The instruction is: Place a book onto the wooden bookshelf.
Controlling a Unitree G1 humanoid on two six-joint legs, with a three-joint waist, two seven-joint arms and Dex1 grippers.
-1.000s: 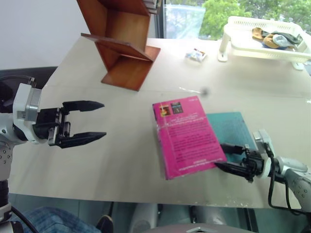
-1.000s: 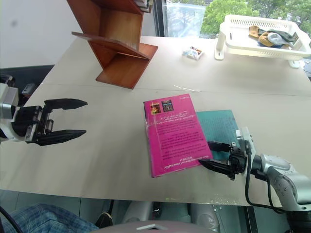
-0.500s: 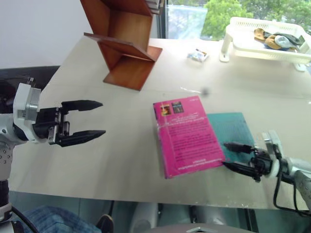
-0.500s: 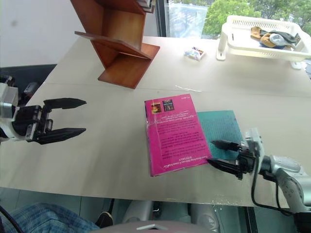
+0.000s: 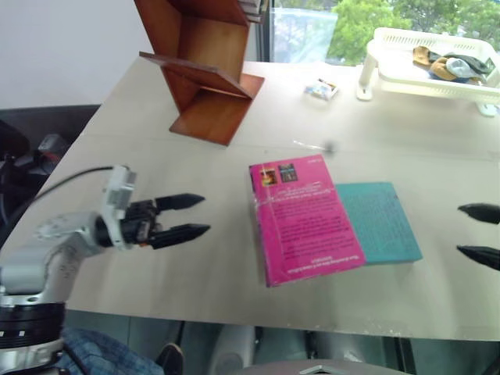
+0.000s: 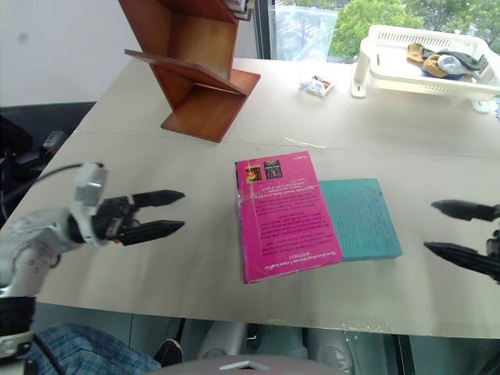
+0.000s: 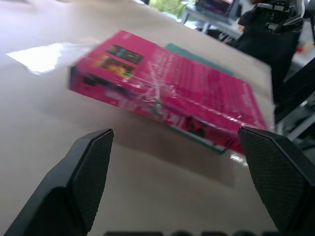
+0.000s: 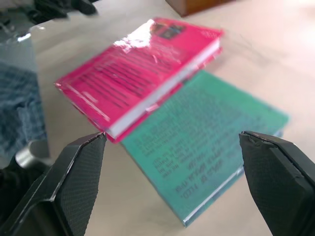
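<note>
Table: pink book flat atop teal book.

Print covers the book, none of it readable

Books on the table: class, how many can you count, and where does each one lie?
2. The pink book lies flat mid-table, overlapping one edge of the teal book, which lies on its right. The bookshelf's upper part is cut off, so more may be hidden.
</note>
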